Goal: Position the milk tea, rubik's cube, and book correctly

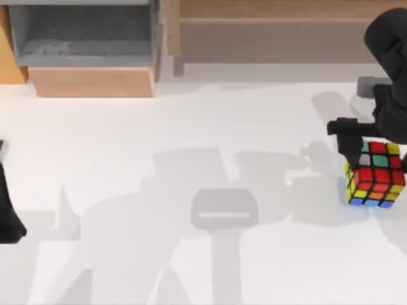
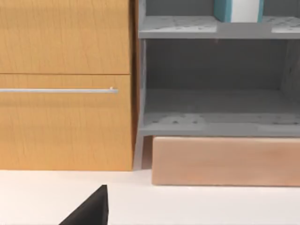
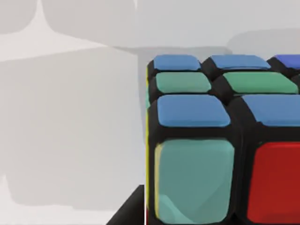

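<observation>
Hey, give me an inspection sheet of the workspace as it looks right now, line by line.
Surface: white table, crossed by grey shadows.
Job's things: rubik's cube at the table's right side, off the cabinet. A teal and white item stands on the upper grey shelf; it is cut off, so I cannot say what it is. Milk tea: nothing seen.
Clutter: nothing seen.
Grippers: right gripper right at the cube, which looms close in the right wrist view. Left arm parked at the table's left edge.
Cables: nothing seen.
Surroundings: wooden cabinet with a handled drawer and grey shelves at the back.
</observation>
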Robot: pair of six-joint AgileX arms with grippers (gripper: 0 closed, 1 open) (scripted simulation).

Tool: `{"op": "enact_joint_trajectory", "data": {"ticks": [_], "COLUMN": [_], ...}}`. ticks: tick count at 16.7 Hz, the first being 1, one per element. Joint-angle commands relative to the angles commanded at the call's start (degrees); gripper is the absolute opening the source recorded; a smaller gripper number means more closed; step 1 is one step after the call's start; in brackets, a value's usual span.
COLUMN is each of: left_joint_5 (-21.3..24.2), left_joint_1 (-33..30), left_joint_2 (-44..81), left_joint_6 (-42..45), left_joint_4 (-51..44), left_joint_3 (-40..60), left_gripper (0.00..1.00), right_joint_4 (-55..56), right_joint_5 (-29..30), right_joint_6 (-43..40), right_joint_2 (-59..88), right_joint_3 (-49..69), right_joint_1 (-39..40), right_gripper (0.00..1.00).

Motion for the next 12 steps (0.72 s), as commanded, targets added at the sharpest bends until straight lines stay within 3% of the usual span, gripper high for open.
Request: {"op": "enact_joint_trajectory", "data": {"ticks": [7,12], "left_joint_5": [0.0,0.0], "left_joint_1": [0.0,0.0], "left_joint_2": [0.0,0.0], "left_joint_6": [0.0,0.0], "left_joint_4": [0.0,0.0], "left_joint_3": [0.0,0.0], "left_gripper": [1.0,1.0], "right_joint_4": [3.72,21.14], "right_joint_5": [-2.1,-8.09], "right_joint_6": [-2.6,-8.8], "right_joint_2": [-1.83,-13.3], "right_joint_3": [1.69,7.0], "right_joint_1": [-3.07,-18.1], "right_gripper": [0.0,0.0]}}
